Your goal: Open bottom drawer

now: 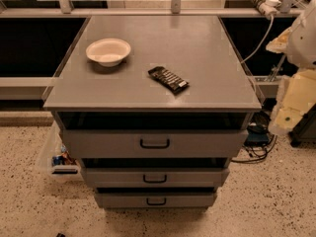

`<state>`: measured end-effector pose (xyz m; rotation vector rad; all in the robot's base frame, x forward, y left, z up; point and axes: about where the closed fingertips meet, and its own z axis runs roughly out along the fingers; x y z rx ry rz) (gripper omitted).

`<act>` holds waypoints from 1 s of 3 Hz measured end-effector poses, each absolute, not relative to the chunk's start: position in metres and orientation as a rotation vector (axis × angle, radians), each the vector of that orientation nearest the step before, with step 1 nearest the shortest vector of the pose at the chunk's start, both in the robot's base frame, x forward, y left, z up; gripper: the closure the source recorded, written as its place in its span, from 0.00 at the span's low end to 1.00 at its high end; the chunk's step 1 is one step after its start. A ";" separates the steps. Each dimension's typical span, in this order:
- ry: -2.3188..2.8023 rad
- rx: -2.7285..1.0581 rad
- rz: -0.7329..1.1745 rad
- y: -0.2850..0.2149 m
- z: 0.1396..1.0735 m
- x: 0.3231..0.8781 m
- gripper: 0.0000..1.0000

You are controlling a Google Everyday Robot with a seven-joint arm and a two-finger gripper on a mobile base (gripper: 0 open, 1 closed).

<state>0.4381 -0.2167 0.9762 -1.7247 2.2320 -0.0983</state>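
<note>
Bottom drawer (118, 200) looks shut, its handle (156, 201) untouched; gripper (290, 106) hangs well apart, right of the cabinet (148, 58); jaws' state: open.

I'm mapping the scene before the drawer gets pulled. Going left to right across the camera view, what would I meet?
Clear plastic bin on the floor → white bowl → dark snack bar → gripper, at the right edge, beside the cabinet.
</note>
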 end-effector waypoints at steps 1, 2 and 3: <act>2.232 -1.725 -0.098 -0.217 0.976 0.438 0.00; 2.220 -1.697 -0.068 -0.219 0.967 0.436 0.00; 2.198 -1.632 0.083 -0.215 0.920 0.424 0.00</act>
